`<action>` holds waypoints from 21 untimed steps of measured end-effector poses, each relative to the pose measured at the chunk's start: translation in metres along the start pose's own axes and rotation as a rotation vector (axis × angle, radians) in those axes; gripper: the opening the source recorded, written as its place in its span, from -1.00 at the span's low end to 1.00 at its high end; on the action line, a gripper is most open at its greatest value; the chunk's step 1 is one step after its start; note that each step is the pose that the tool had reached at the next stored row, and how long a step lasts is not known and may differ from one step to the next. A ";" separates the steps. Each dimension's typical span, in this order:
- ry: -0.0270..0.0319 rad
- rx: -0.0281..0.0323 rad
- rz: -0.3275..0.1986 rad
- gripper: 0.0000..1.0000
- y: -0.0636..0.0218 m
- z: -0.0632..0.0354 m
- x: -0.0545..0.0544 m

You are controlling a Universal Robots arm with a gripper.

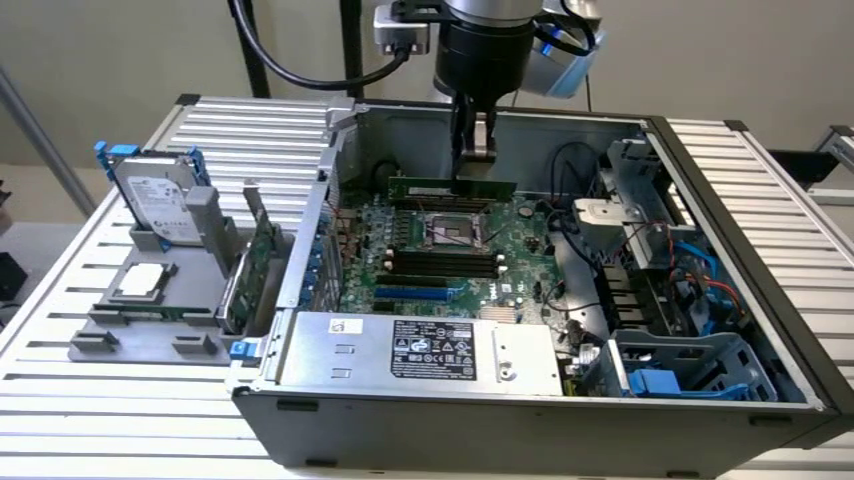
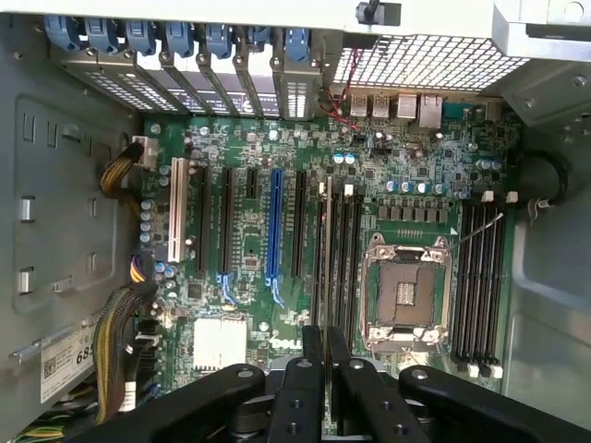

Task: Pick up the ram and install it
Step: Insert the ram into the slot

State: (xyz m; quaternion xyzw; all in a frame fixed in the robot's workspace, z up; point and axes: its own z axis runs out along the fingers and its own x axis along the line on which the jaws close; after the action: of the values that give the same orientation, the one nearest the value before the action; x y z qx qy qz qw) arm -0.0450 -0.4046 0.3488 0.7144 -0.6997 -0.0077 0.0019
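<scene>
Exterior view: the gripper (image 1: 477, 165), its arm cut off at the frame's top, reaches into the open grey metal computer case (image 1: 534, 420). It is clamped on the top edge of the ram (image 1: 451, 187), a long, thin green stick held level over the motherboard (image 1: 441, 245).

Wrist view: the ram (image 2: 327, 249) shows edge-on as a pale sliver, pinched between black fingers (image 2: 300, 392) over the black slots (image 2: 343, 258). Whether it touches them is unclear.

**Stock count, counter and case**

Counting one gripper (image 1: 477, 160) and one ram (image 1: 451, 187). Tallying on the counter (image 1: 747, 170) one open computer case (image 1: 534, 430), one hard drive (image 1: 158, 200), one expansion card (image 1: 254, 270) and one processor chip (image 1: 143, 282). Tallying inside the case one motherboard (image 1: 523, 240), one processor socket (image 1: 451, 232), one power supply (image 1: 427, 350), one blue slot (image 2: 273, 221), one white slot (image 2: 174, 208), and eight black memory slots (image 2: 482, 277) in two banks.
</scene>
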 end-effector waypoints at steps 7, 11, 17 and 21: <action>0.0000 0.0000 0.000 -1.00 -0.0002 0.0083 -0.001; 0.0000 0.0000 0.000 -1.00 -0.0004 0.0154 -0.004; 0.0000 -0.0001 0.005 -1.00 -0.0016 0.0265 -0.013; -0.0002 -0.0001 0.008 -1.00 -0.0030 0.0338 -0.019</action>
State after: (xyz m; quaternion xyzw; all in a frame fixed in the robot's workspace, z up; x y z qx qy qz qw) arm -0.0429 -0.3855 0.3151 0.7115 -0.7026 -0.0078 0.0019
